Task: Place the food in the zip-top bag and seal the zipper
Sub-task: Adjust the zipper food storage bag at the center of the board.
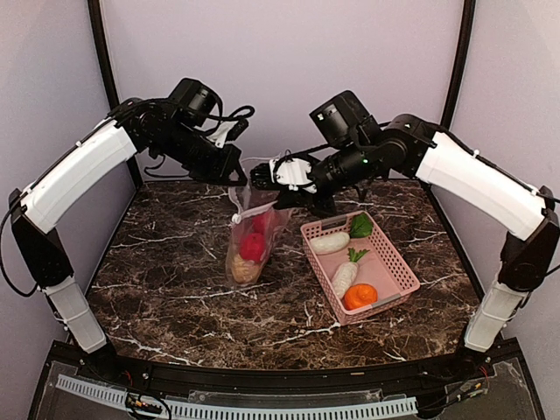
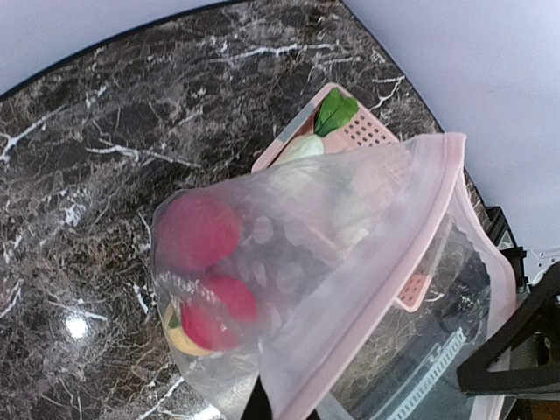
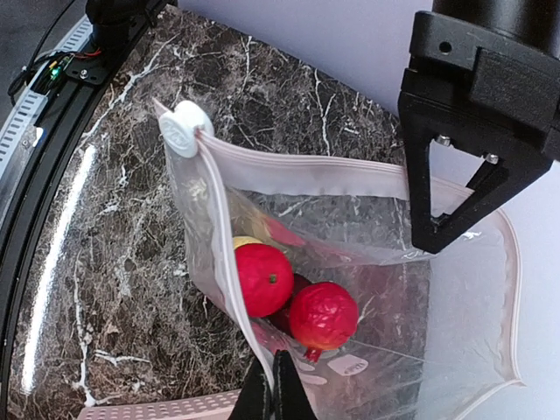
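Both tools, left (image 1: 234,182) and right (image 1: 260,178), are pinched shut on the mouth of the crinkly clear bag (image 1: 254,229), which hangs over the veined marble bench (image 1: 175,280) beside a pink mesh basket (image 1: 398,252) (the right wrist view shows the round white slider (image 3: 184,129) on the pale zipper (image 3: 297,162) and the glossy red balls (image 3: 262,278) inside).

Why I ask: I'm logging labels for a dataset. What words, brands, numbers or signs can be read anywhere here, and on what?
No readable text in any view.
zip-top bag: only faint pale round marks, no letters.
white round slider: ridged moulding, too blurred to tell any lettering.
pink basket: no label visible.
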Robot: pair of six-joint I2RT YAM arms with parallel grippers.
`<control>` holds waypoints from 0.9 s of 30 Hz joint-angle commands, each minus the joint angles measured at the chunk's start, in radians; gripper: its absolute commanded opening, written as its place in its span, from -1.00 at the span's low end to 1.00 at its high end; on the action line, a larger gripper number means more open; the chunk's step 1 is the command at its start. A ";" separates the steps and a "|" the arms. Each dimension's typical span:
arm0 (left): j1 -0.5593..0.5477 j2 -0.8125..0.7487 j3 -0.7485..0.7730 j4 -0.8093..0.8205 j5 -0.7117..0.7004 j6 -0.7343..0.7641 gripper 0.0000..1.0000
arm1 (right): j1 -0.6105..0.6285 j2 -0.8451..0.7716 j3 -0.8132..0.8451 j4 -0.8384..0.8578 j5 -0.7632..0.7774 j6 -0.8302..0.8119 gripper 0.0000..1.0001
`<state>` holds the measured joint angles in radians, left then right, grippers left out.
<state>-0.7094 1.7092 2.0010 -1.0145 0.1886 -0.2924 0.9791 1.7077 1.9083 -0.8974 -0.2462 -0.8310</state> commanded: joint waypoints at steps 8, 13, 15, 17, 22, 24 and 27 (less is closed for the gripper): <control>-0.002 0.014 -0.073 -0.010 0.033 -0.020 -0.99 | -0.002 -0.017 -0.049 0.036 0.012 0.034 -0.46; -0.002 0.014 -0.098 0.011 0.057 -0.018 -0.99 | -0.001 -0.073 -0.078 0.012 0.015 0.030 -0.03; -0.002 0.014 -0.105 0.022 0.069 -0.021 -0.98 | -0.001 -0.101 -0.085 -0.016 0.027 0.032 0.02; -0.002 0.011 -0.110 0.032 0.073 -0.022 -0.99 | -0.005 -0.131 -0.103 -0.025 0.046 0.035 0.04; -0.002 -0.008 -0.115 0.064 0.043 0.018 -0.99 | -0.070 -0.207 -0.132 -0.036 0.039 0.051 0.07; -0.002 -0.025 -0.123 0.091 0.032 0.040 -0.99 | -0.122 -0.226 -0.139 -0.036 0.028 0.057 0.08; -0.002 -0.056 -0.132 0.137 0.023 0.060 -0.99 | -0.202 -0.257 -0.179 -0.026 0.013 0.066 0.11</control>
<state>-0.7097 1.7412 1.8874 -0.9436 0.2363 -0.2798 0.8612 1.4860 1.7794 -0.9215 -0.2169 -0.7929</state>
